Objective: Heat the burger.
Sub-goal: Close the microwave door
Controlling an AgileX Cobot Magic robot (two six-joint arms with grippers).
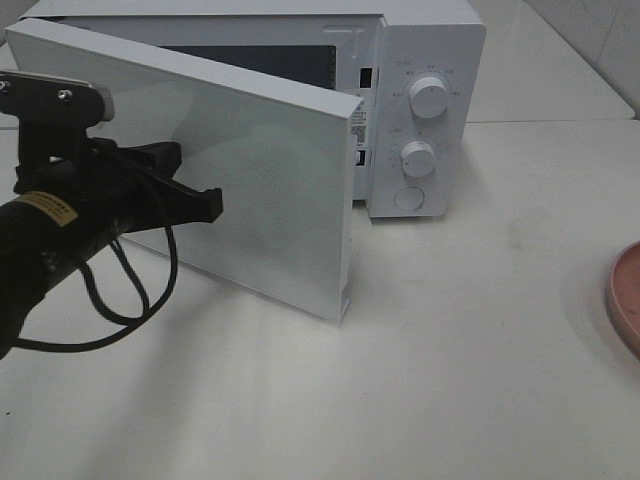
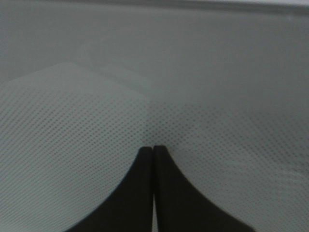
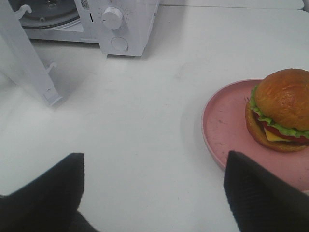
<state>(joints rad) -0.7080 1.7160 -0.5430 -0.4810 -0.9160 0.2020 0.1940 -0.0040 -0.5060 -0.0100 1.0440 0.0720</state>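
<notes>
Now the microwave door (image 1: 220, 170) is standing open, burger unloaded.
From above, the left gripper (image 1: 212, 203), closed and empty, is touching the door; its wrist view agrees; the right gripper (image 3: 152, 193), spread wide, is hovering near the burger (image 3: 281, 110) on the pink plate (image 3: 227, 123), the left likely pushing the door further shut next.

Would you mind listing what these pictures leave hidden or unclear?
- Burger: absent from the exterior high view, where the frame edge cuts off the pink plate.
- Microwave cavity: mostly screened by the open door.
- Dial markings: too small to read.
- Left gripper: fingertip contact with the door is not resolvable, the close-up being blurred.
</notes>
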